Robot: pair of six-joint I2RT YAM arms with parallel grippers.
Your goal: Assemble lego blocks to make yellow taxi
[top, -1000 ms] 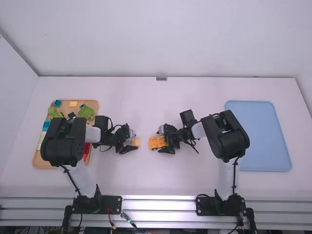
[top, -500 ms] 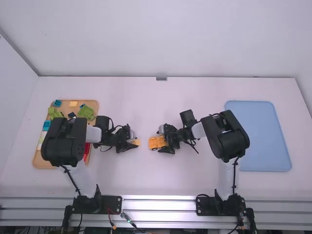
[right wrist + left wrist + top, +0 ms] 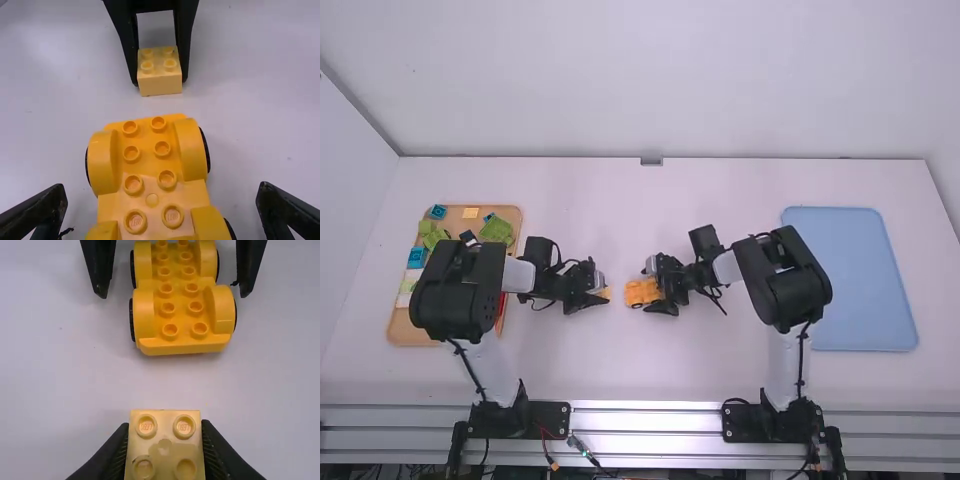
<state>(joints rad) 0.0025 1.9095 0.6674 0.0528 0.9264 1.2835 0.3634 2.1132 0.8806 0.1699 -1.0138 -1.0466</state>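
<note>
The left gripper [image 3: 164, 430] has edged inward over the surface [image 3: 660, 375], bringing the small block [image 3: 160, 86] it grips nearer the wheeled base [image 3: 147, 167]. The right gripper [image 3: 161, 187] has kept its place, its fingers spread either side of the base without touching it. Block and base are still apart, so the next move is probably lining the block up over the studs. The wooden tray [image 3: 410, 332] holds green blocks [image 3: 497, 231], blue blocks [image 3: 438, 212] and, under the arm, perhaps something red [image 3: 502, 310]. A blue tray [image 3: 855, 280] lies at the right.
</note>
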